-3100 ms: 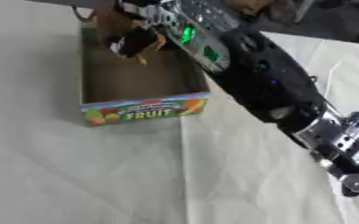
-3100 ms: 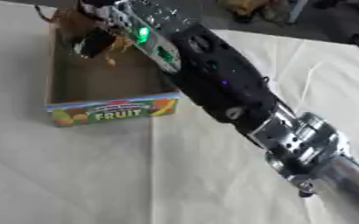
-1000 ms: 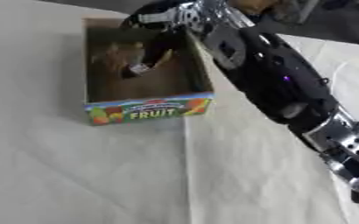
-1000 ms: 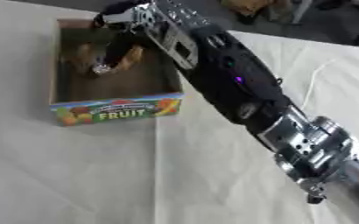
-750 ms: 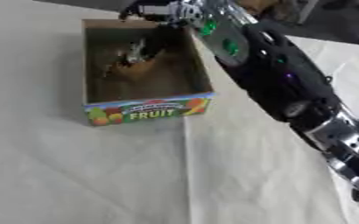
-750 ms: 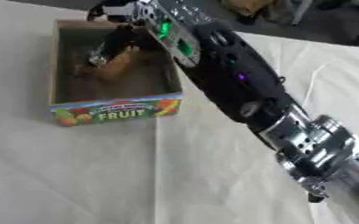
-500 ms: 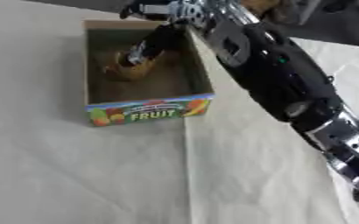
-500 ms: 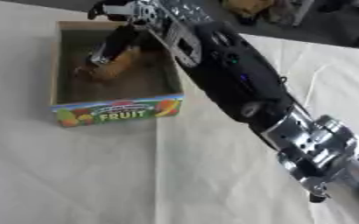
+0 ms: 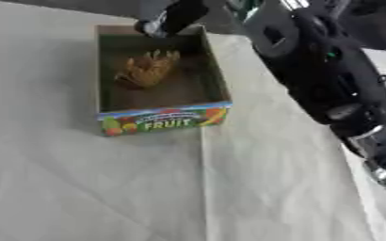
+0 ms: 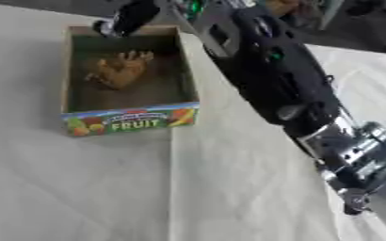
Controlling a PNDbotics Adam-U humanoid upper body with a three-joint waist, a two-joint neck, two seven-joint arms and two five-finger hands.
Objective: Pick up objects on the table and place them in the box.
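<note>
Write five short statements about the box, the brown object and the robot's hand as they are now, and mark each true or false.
1. The brown object lies inside the box. True.
2. The right hand is curled round the brown object. False: the hand is at the box's far edge, apart from the object, and holds nothing that can be seen.
3. The box's near wall bears the word FRUIT. True.
4. The box lies tipped on its side. False: it sits upright, open side up, on the white cloth.
5. The left hand rests beside the box. False: no left hand shows in either view; only the right arm reaches in.
</note>
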